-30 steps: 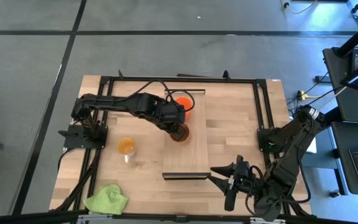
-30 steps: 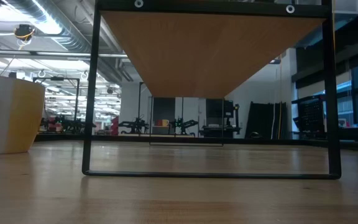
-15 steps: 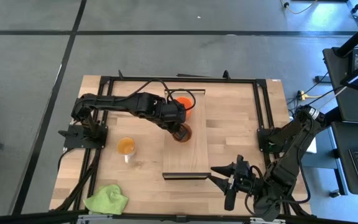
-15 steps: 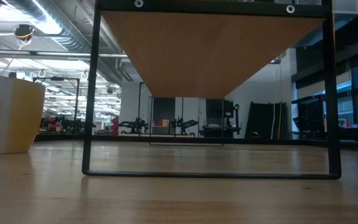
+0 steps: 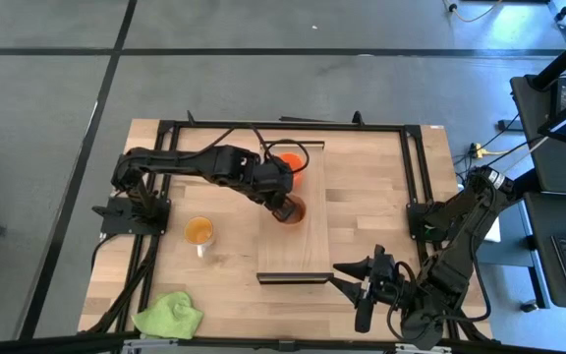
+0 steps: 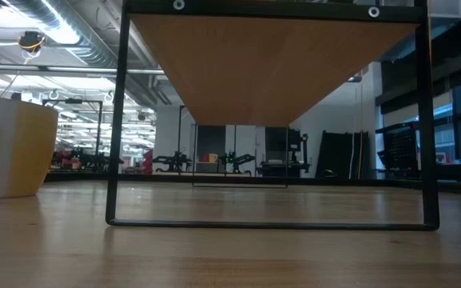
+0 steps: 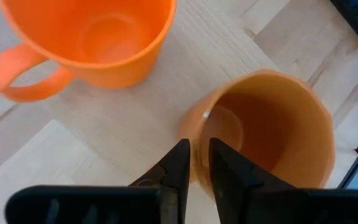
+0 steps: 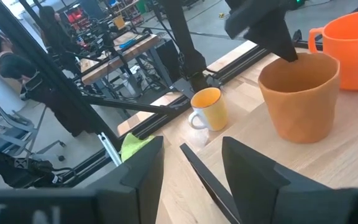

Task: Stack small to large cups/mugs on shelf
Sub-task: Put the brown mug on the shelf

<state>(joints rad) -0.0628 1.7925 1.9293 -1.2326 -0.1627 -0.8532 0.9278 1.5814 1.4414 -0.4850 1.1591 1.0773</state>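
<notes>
Room: grey floor around my butcher-block table (image 5: 362,211); the low view looks under the shelf into a workshop
Shelf: shelf (image 5: 298,246), a light wood board, lies mid-table in the high view
Rust-brown mug: rust-brown mug (image 5: 290,209) stands upright and empty on the shelf, just beside the orange one
Orange mug: bright orange mug (image 5: 290,167) upright on the shelf's far end, nothing inside
Yellow cup: amber-yellow cup (image 5: 199,231) on the tabletop beside the shelf, apart from the others; I cannot tell its contents
Cloth: lime-green cloth (image 5: 170,315) at the near table corner
Left gripper: left gripper (image 7: 195,163) has its fingers astride the brown mug's rim, a narrow gap between them; whether they press the wall I cannot tell
Right gripper: right gripper (image 8: 191,163) waits part open at the near edge
Only in wrist views: both mug interiors; people in the room behind
Change: left arm barely shifted since a second ago
</notes>
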